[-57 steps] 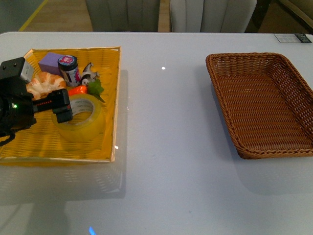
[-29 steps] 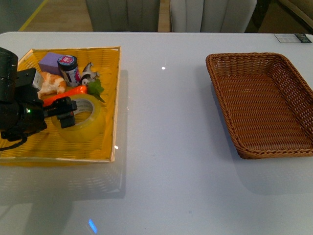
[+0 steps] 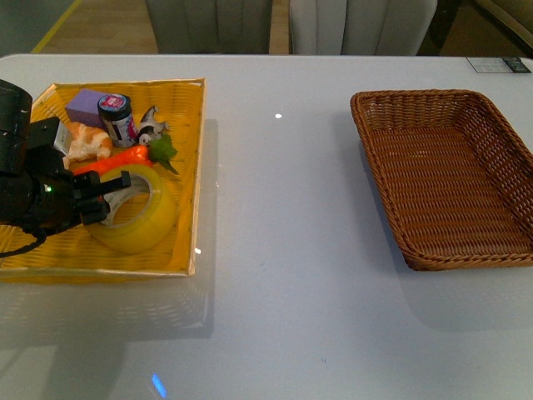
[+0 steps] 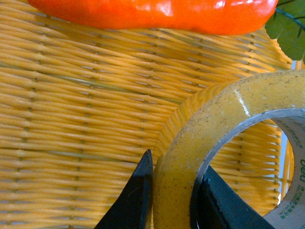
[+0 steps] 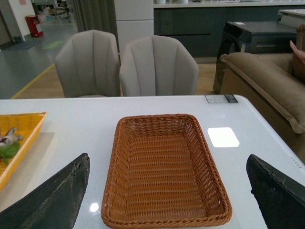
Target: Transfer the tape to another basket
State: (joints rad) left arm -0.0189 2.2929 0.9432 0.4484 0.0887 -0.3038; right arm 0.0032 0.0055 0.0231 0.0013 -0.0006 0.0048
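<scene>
So far, only the grasp appears to be made: the tape (image 3: 137, 221) is clamped by the left claw (image 3: 100, 200), one finger inside the core and one against the outer wall, and it is seen inside the yellow tray (image 3: 200, 125). The right claw (image 5: 167, 157) is spread wide, with nothing held. Nothing is seen in the brown basket (image 3: 416, 96) across the table (image 3: 283, 250); lifting, carrying and release are judged not yet done.

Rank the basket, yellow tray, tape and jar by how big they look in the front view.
1. Basket and yellow tray: they look about alike and the tray is partly hidden, so unranked.
2. Tape.
3. Jar.
</scene>
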